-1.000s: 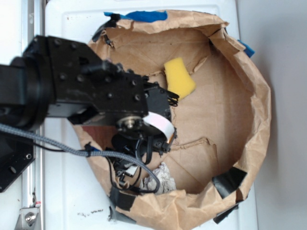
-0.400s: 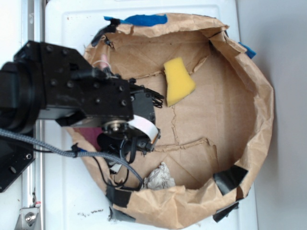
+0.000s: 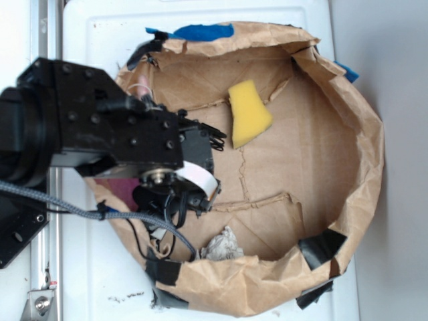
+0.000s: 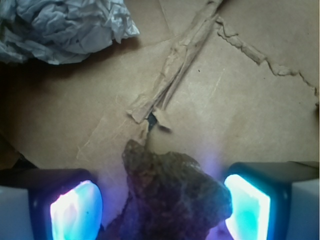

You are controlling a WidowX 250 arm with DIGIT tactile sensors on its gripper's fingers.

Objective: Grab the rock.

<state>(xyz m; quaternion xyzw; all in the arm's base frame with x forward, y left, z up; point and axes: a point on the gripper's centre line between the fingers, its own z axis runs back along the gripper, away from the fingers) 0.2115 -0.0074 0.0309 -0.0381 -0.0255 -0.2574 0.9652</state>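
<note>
Rock [image 4: 172, 200], dark brown and jagged with blackish patches, sits at the bottom of the wrist view on the cardboard floor [image 4: 235, 95], between the two glowing finger pads [image 4: 76, 210]. The gripper [image 4: 160, 207] is spread wide around it: there is a clear gap between the rock and the left-hand pad, while the rock's other edge comes very close to the right-hand pad, and I cannot tell whether they touch. Nothing is clamped. Just beyond the rock a torn strip of cardboard [image 4: 172, 65] runs diagonally away from it. Further off, in the upper left corner, lies a pale grey-white crumpled lump [image 4: 60, 25].

From the exterior camera the black robot arm [image 3: 100, 127] reaches from the left over the rim of a ring of brown paper [image 3: 361, 134], hiding the rock beneath it. The crumpled lump shows near the lower edge of the ring, just beside the arm's cable [image 3: 80, 210]. A yellow sponge [image 3: 247, 112] lies well apart from the arm, toward the top of the enclosure. Black tape [image 3: 319, 247] and blue tape [image 3: 200, 31] patch the paper wall.
</note>
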